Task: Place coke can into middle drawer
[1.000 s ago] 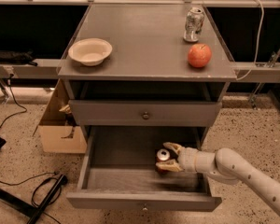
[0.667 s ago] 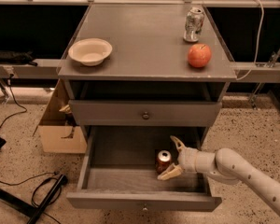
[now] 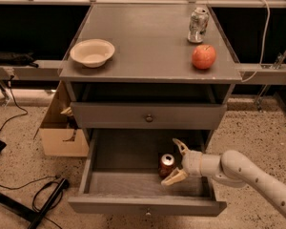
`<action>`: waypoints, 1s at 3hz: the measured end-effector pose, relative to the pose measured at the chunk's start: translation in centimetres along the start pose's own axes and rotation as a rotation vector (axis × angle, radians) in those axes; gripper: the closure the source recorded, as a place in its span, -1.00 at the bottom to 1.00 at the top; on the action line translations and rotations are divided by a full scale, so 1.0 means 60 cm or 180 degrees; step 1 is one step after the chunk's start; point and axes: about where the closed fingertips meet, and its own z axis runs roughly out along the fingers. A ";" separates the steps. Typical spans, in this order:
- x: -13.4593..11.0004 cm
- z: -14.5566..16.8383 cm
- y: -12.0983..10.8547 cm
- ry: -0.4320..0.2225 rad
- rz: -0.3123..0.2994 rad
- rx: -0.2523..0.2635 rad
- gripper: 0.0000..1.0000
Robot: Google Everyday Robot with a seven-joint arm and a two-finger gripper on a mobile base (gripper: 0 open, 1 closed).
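the grey bench (image 3: pixel 148 42) stands in the middle of the room, its upper drawer (image 3: pixel 148 114) partly open. below that, the middle drawer (image 3: pixel 119 187) is pulled out toward me. a white arm (image 3: pixel 257 175) reaches in from the right. a cardboard box (image 3: pixel 62 140) sits on the floor at the left. on the bench top are a pale bowl (image 3: pixel 92 52) near left, an apple (image 3: pixel 203 56) near right and a silver can (image 3: pixel 198 25) far right. the coke can (image 3: pixel 167 165) stands upright inside the middle drawer, right of centre, at the mouth of the claw (image 3: pixel 175 162), whose fingers are spread wide and not pinching it.
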 end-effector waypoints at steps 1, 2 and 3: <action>-0.060 -0.033 0.024 -0.0013 -0.0231 -0.0197 -1.00; -0.113 -0.090 0.090 0.0230 -0.0469 -0.0539 -1.00; -0.168 -0.139 0.215 0.0851 -0.0561 -0.0993 -1.00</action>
